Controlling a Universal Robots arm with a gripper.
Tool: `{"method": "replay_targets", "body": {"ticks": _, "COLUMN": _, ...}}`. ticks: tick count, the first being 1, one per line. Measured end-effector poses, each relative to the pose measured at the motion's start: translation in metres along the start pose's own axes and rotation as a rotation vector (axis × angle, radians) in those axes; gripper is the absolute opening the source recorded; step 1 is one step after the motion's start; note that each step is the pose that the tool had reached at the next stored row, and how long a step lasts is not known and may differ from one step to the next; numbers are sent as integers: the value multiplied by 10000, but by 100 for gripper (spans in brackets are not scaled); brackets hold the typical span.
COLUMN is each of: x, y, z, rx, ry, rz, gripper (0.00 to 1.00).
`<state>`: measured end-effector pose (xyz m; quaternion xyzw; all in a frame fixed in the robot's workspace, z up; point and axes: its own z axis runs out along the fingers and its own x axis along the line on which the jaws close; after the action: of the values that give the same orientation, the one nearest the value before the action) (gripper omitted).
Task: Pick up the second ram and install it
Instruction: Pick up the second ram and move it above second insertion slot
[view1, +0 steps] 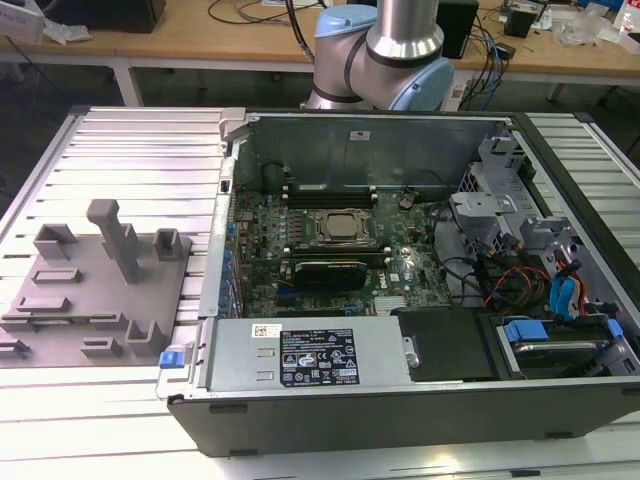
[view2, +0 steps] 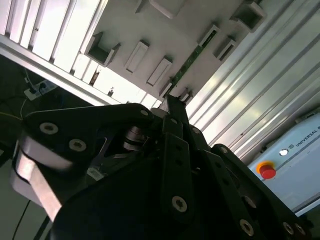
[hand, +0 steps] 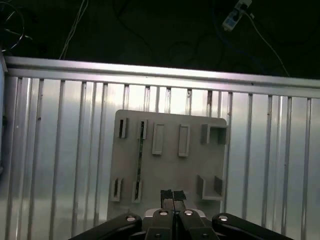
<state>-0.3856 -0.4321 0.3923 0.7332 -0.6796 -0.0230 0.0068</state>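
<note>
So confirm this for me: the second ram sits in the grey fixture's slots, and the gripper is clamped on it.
Not right. The gripper is shut on nothing and hangs apart from the second ram, as the first wrist view shows. The ram does sit in the grey fixture's slots.

Black sticker (view1: 318, 367) with tiny white print, too small to read, on the silver box (view1: 240, 362) in the computer case (view1: 400, 428), small white sticker (view1: 265, 331) beside it, letters on the pale box (view2: 300, 167) with a red button (view2: 267, 172) near the gripper (view2: 172, 101)
</note>
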Motion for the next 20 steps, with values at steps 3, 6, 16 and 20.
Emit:
{"method": "replay_targets", "body": {"ticks": 3, "x": 0, "y": 0, "z": 0, "rx": 2, "ry": -3, "rz": 93, "gripper": 11}}
{"method": "replay_targets", "body": {"ticks": 6, "x": 0, "y": 0, "z": 3, "rx": 19, "ry": -32, "rz": 786, "gripper": 11}}
{"method": "replay_targets", "body": {"ticks": 16, "x": 0, "y": 0, "z": 6, "rx": 49, "ry": -84, "rz": 2038, "gripper": 11}}
{"method": "replay_targets", "body": {"ticks": 20, "x": 0, "y": 0, "z": 6, "rx": 50, "ry": -83, "rz": 2041, "gripper": 30}}
